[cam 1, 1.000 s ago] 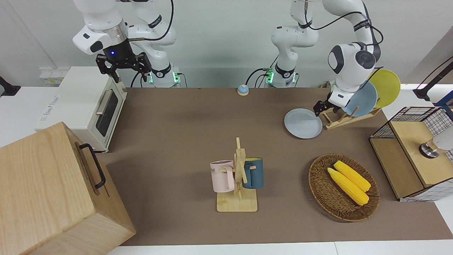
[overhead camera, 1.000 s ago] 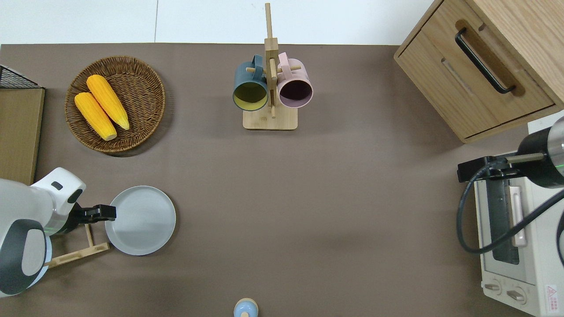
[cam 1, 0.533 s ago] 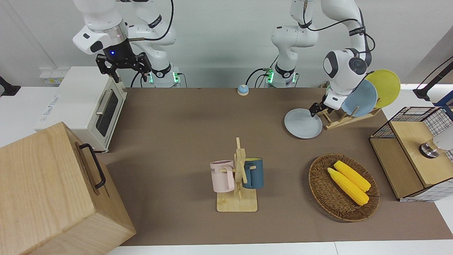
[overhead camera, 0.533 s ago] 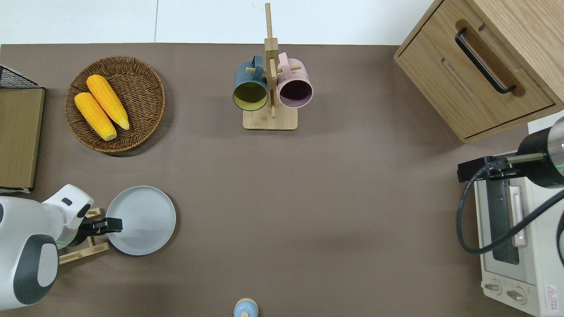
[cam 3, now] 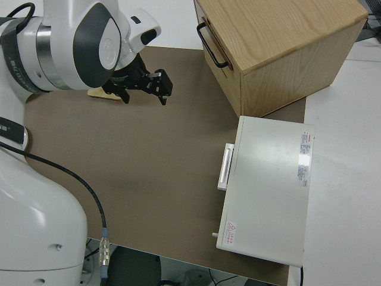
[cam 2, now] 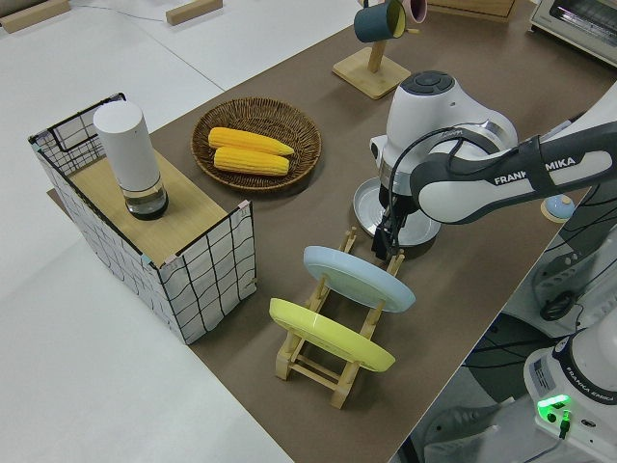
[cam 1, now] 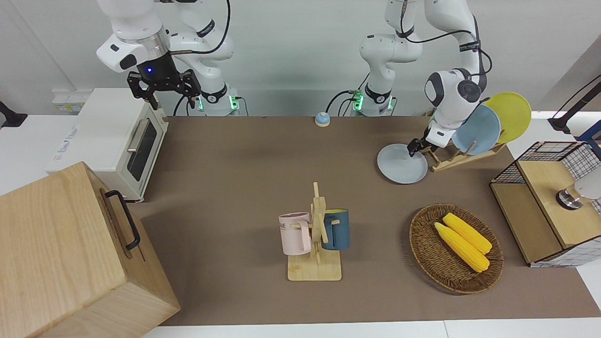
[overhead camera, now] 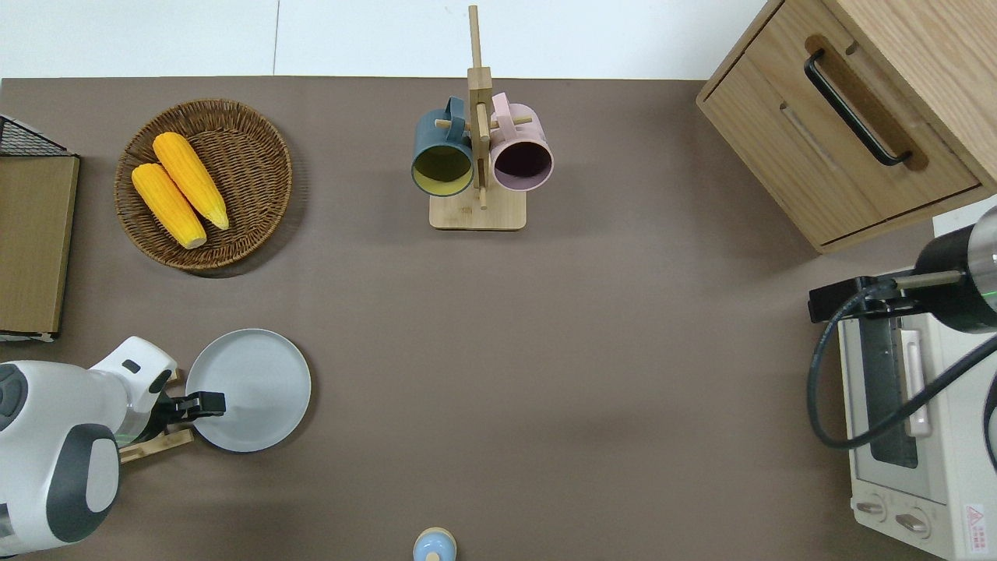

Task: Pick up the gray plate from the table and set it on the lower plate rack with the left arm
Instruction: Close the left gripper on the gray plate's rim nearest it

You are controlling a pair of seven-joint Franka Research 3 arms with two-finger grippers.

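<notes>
1. Front view: we see the gray plate flat on the table, nearer to the robots than the basket of corn and just beside the lower plate rack. The left gripper sits low at the plate's rim on the rack side. Nothing is lifted yet; we judge that grasp, lift and racking all remain.

2. Overhead view: the left gripper reaches over the rim of the gray plate from the rack side. We cannot tell how wide its fingers stand, or whether they pinch the rim.

3. Left side view: the arm hides much of the gray plate. The blue plate and yellow plate fill the rack's farther slots from it, while the rack end nearest the gray plate looks free.

4. Right side view: the right gripper is parked, fingers spread and empty.
</notes>
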